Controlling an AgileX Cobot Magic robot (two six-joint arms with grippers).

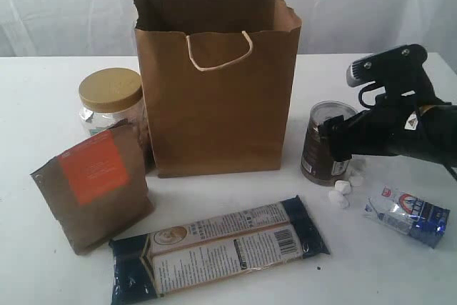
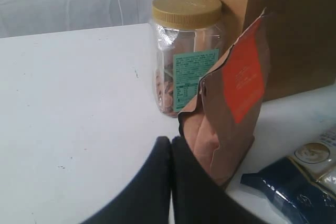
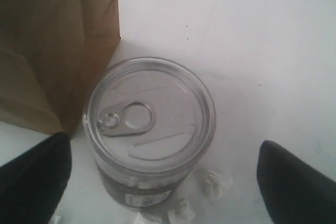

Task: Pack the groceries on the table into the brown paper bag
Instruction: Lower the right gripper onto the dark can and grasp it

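The brown paper bag stands upright and open at mid-table. Left of it are a gold-lidded clear jar and a brown pouch with an orange label. A long dark-blue packet lies in front. A dark tin can stands to the right of the bag, and a small blue-silver packet lies further right. My right gripper is open, its fingers wide on either side of the can, apart from it. My left gripper is shut and empty, its tip up in the air, well short of the pouch and the jar.
A few small white lumps lie on the white table by the can's base. A pale curtain hangs behind the table. The bag's wall stands close to the can.
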